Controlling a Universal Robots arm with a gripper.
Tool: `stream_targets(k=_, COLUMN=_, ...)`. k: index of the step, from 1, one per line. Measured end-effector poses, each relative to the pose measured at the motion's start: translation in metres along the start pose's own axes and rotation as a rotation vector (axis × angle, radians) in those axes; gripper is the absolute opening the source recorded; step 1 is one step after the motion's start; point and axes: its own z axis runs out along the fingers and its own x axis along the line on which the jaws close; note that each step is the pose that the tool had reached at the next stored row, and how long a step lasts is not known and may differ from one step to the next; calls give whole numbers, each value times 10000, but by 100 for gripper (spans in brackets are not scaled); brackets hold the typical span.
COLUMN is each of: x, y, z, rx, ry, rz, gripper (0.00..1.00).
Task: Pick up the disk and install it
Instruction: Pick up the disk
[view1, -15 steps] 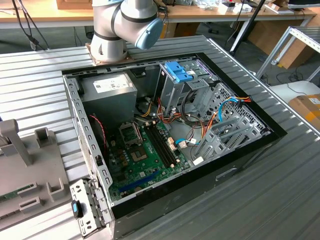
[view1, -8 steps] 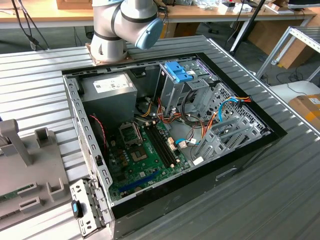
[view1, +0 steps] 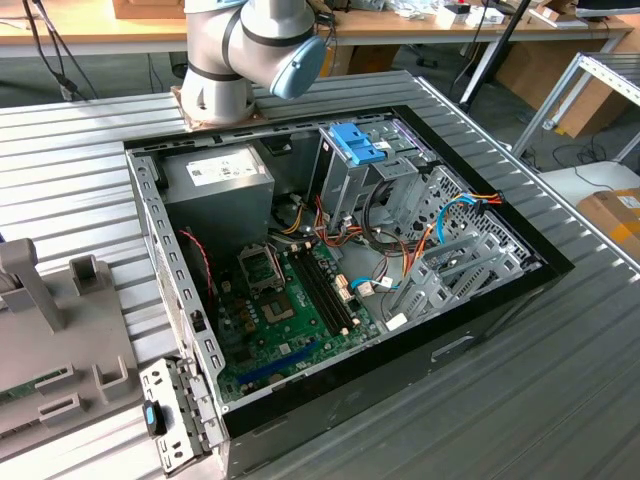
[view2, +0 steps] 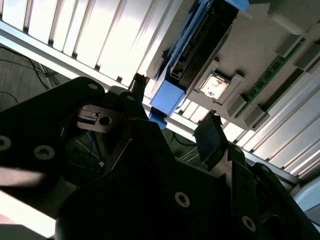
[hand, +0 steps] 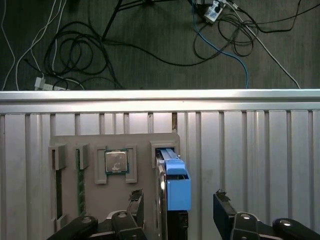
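The disk (hand: 170, 172) stands on edge in a slot of a grey holder (hand: 142, 160), its light blue bracket toward the camera. In the second wrist view the disk (view2: 200, 45) shows its dark edge and blue bracket end. My gripper (hand: 177, 200) hangs over it, open, with one black fingertip (hand: 135, 199) on one side and the other (hand: 221, 200) well off the opposite side. Neither touches the disk. In the second wrist view the gripper (view2: 172, 110) straddles the bracket end in the same way.
The holder also carries a square chip (hand: 116, 161) and a green memory stick (hand: 79, 180). In the exterior view an open computer case (view1: 150, 230) lies on the ribbed metal table (view1: 560, 400), with a metal drive cage and blue latch (view1: 355, 145) inside. Cables lie on the floor (hand: 75, 50).
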Motion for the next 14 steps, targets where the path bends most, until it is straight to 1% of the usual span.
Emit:
stream_targets(k=3, x=0, y=0, z=10, rx=4, ry=-2, rz=0, gripper=66)
stream_targets(k=7, x=3, y=-2, z=71, rx=0, ry=0, rz=0, gripper=66)
stream_targets(k=11, x=3, y=-1, z=77, rx=2, ry=-3, rz=0, gripper=66)
stream_targets(k=12, x=4, y=-1, z=91, rx=3, ry=-18, rz=0, gripper=66)
stream_targets(k=14, x=5, y=-2, z=109, rx=0, ry=-21, rz=0, gripper=66)
